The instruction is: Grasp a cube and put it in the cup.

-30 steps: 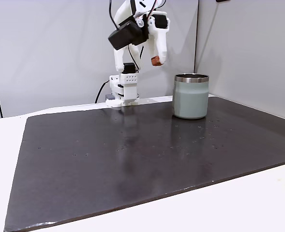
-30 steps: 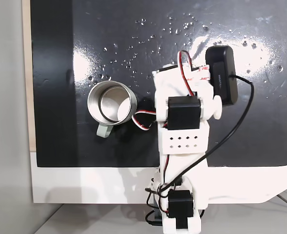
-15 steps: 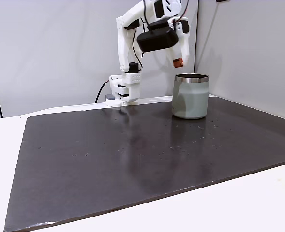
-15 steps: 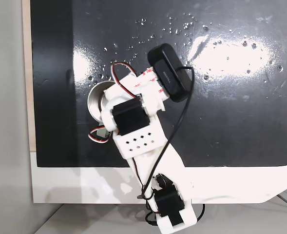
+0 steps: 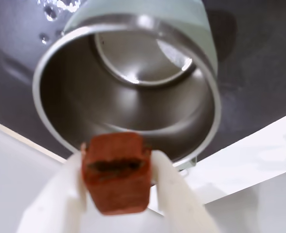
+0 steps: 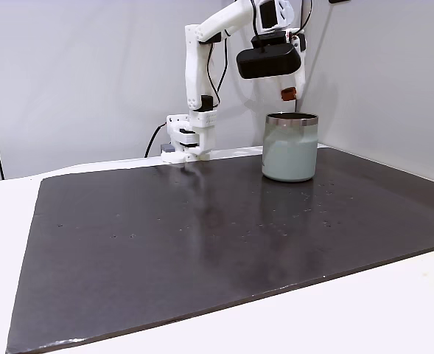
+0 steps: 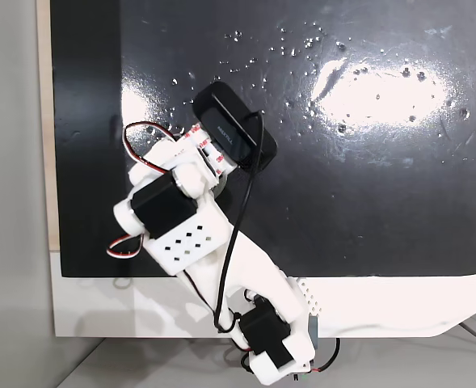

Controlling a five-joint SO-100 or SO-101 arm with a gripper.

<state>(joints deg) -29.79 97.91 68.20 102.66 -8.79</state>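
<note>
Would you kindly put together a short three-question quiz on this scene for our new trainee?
1. True or false: the gripper is shut on the cube.
2. In the wrist view, the cup is: A) upright and holding nothing, B) tipped over, C) full.
3. In a fixed view, the cube is ____ the cup's rim.

Key: 1 true; 2 A; 3 above.

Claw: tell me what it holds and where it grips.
The claw holds the red cube, its fingers pinching two opposite sides, above the cup.
</note>
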